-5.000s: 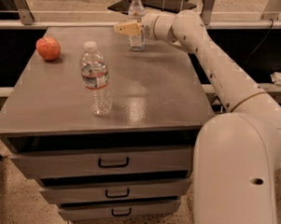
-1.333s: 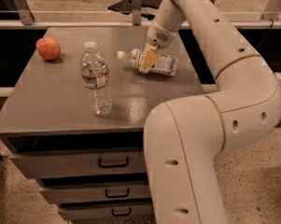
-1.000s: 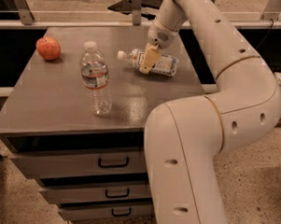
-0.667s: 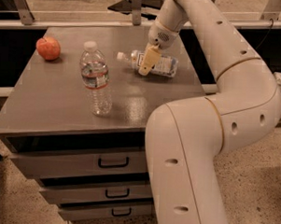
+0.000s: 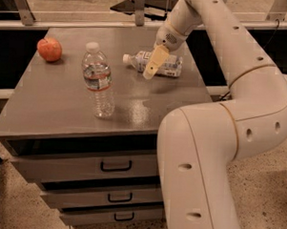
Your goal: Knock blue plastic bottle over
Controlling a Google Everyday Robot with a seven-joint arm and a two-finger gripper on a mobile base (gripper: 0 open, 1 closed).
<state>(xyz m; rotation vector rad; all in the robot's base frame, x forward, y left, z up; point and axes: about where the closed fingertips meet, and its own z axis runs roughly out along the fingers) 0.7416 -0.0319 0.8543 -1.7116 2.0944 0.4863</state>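
Observation:
The blue plastic bottle (image 5: 167, 66) lies on its side at the back right of the grey tabletop (image 5: 63, 98), its white cap pointing left and its white label up. My gripper (image 5: 153, 65) hangs over the bottle's middle, its tan fingertips (image 5: 151, 68) pointing down and to the left in front of the bottle. The white arm reaches in from the right and covers part of the bottle.
A wider ribbed clear bottle (image 5: 98, 81) with a red-and-white band stands upright left of centre. A red apple (image 5: 49, 49) sits at the back left corner. The table has drawers (image 5: 115, 166) below its front edge. The arm's big elbow fills the lower right.
Five seconds ago the blue bottle stood upright at the back of the table beside the gripper; now it lies on its side. Over the last second the arm and gripper have moved slightly to the right.

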